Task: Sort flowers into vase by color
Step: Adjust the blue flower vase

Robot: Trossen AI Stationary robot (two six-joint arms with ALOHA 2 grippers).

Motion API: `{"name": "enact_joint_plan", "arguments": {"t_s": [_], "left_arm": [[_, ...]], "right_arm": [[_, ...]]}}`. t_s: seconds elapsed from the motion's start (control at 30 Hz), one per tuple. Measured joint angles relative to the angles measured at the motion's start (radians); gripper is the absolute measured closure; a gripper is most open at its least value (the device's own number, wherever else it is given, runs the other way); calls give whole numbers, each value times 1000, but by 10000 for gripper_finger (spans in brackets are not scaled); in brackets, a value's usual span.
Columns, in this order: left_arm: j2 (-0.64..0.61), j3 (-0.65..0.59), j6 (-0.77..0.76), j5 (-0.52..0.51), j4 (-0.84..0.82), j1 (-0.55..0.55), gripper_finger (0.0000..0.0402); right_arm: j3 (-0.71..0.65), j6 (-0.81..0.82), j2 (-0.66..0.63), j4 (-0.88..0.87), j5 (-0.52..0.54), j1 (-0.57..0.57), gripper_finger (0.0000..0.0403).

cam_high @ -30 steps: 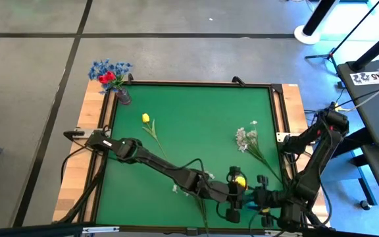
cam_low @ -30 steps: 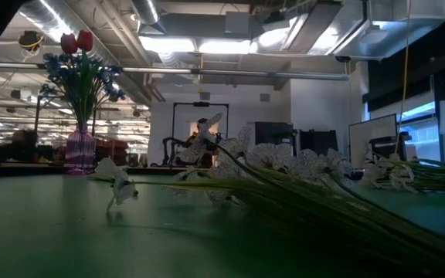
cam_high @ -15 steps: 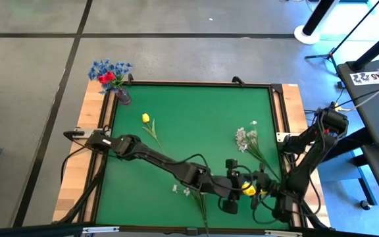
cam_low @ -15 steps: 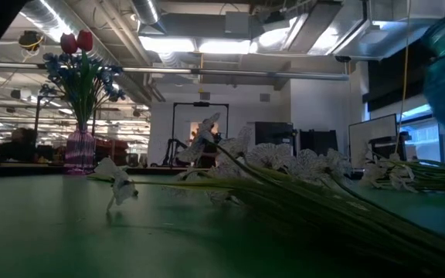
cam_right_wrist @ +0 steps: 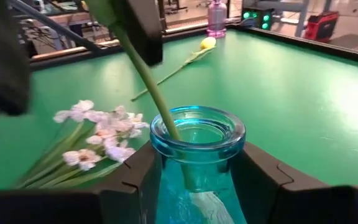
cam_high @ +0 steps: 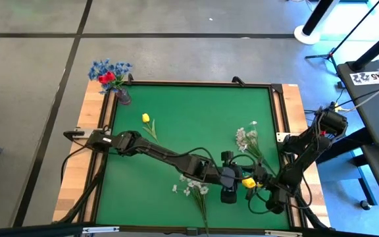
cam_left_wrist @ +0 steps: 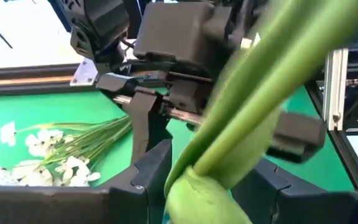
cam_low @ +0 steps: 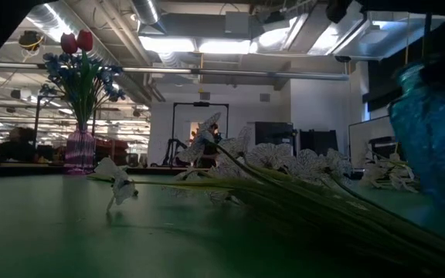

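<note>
A yellow tulip (cam_high: 248,182) sits between my two grippers near the table's near right side. My left gripper (cam_high: 235,184) is shut on its green stalk (cam_right_wrist: 148,74). The stalk's lower end dips into the mouth of a blue glass vase (cam_right_wrist: 197,152), which also shows at the right of the low view (cam_low: 431,131). My right gripper (cam_high: 264,191) is shut on that vase. A second yellow tulip (cam_high: 145,118) and two white sprays (cam_high: 245,137) (cam_high: 191,189) lie flat on the green mat. My left gripper (cam_left_wrist: 207,186) pinches the yellow tulip's stalk (cam_left_wrist: 241,124) between its two fingers, coming level from the table's left. The stalk slants down from the fingers (cam_right_wrist: 138,28) into the blue vase's mouth (cam_right_wrist: 174,132). My right gripper (cam_right_wrist: 197,193) pinches the blue vase just under its rim (cam_right_wrist: 197,168), one finger (cam_right_wrist: 129,183) on each side, level, from the table's right. The vase stands upright; its base is hidden, so whether it rests on the mat cannot be told.
A purple vase (cam_high: 122,97) with red and blue flowers stands at the table's far left corner, also in the low view (cam_low: 79,150). The mat has a raised dark frame (cam_high: 189,83). The white spray's stalks (cam_low: 284,193) lie just before the low camera.
Both grippers have moved together away from the table's near edge, carrying the tulip and the blue vase. The vase has come into the low view from the right and grown larger there. The flowers on the mat have stayed put.
</note>
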Motion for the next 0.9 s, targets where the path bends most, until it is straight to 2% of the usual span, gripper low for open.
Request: {"name": "enact_joint_plan", "arguments": {"t_s": [0.23, 0.47, 0.67, 0.9], "left_arm": [[0, 0, 0, 1, -3, 6, 233], [0, 0, -29, 2, -16, 5, 216], [0, 0, -63, 10, -17, 2, 215], [0, 0, -80, 26, -33, -9, 215]], "right_arm": [[0, -23, 16, 0, 2, -18, 233], [9, -27, 10, 0, -68, -17, 169], [46, -55, -51, -60, -221, -17, 99], [131, -24, -176, -312, -469, -18, 39]]}}
